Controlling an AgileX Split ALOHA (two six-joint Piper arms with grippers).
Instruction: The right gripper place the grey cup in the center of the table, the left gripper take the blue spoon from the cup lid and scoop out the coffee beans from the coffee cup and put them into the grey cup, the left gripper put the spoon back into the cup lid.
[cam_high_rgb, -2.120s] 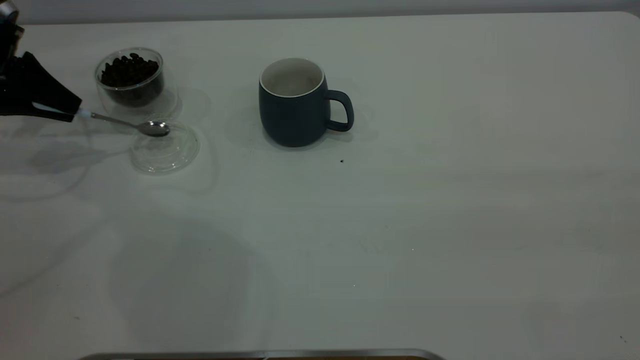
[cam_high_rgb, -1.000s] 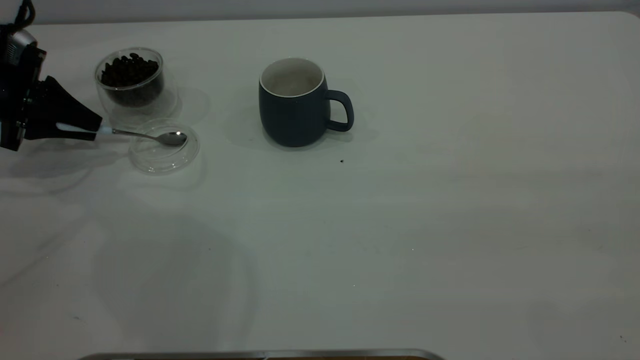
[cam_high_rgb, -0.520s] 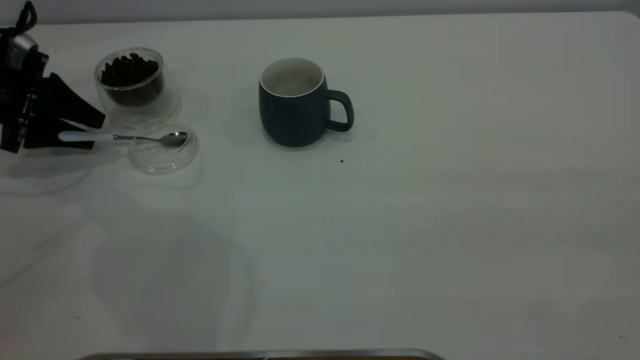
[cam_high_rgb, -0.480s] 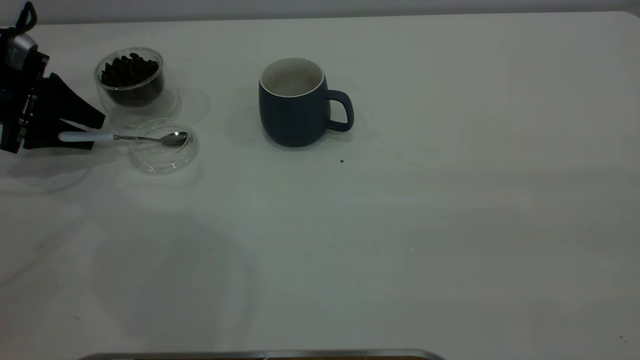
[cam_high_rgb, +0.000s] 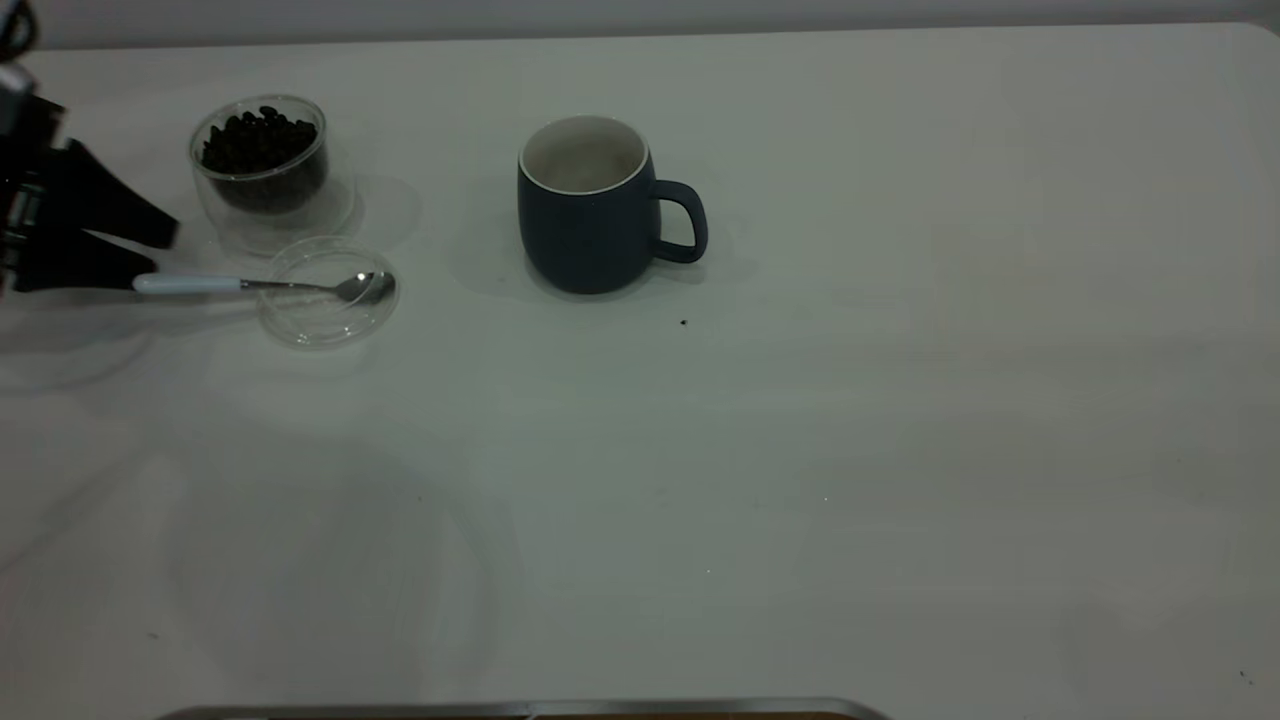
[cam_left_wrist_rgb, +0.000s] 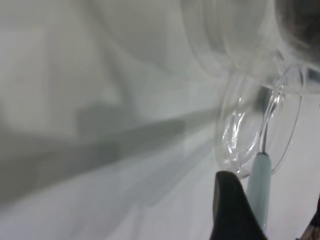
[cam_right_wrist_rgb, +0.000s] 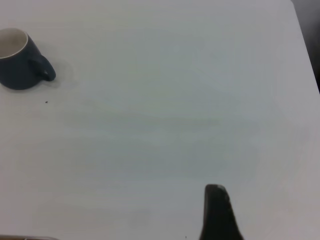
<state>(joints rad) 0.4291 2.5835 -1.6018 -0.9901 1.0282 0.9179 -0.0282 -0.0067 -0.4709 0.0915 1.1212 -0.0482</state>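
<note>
The coffee cup (cam_high_rgb: 260, 165) holding the coffee beans (cam_high_rgb: 258, 140) is set at the table's (cam_high_rgb: 800, 450) far left, the cup lid (cam_high_rgb: 328, 292) just in front with the blue spoon (cam_high_rgb: 262, 285) laid across it, the grey cup (cam_high_rgb: 590, 210) well to the right.

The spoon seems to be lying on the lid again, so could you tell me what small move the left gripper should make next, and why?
Probably pull the left gripper straight back, away from the spoon. Its fingers are spread on either side of the pale handle and do not pinch it. The bowl of the spoon rests in the clear lid, with the handle reaching out over the rim. A sideways move might knock the handle.
</note>
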